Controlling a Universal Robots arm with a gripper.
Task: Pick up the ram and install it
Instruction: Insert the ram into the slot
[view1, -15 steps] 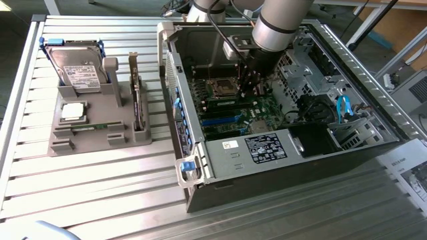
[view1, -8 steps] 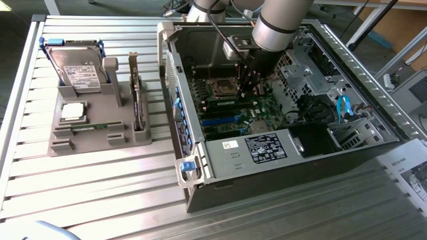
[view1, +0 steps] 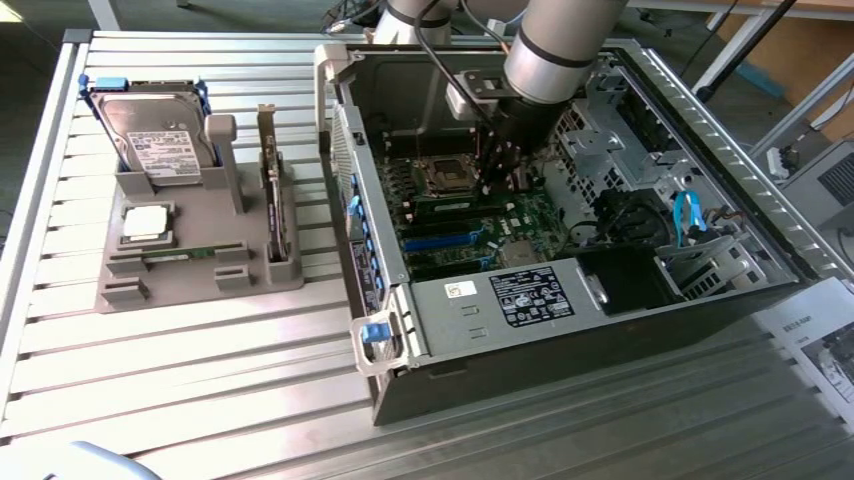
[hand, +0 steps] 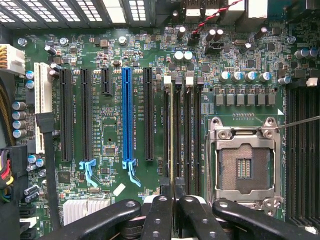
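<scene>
One ram (hand: 172, 131), a thin green circuit-board stick seen edge-on, stood clenched between the fingers of the black gripper (hand: 173, 194), aligned along a black memory slot on the green motherboard (hand: 105, 150). Whether it was seated could not be told. Just beside the gripper lay one square silver CPU socket (hand: 245, 167); farther off, one blue expansion slot (hand: 127, 115).

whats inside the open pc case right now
Green motherboard with a blue slot, empty cpu socket and memory slots. The pincer, shut on the ram, and arm cover the board beneath them.
</scene>
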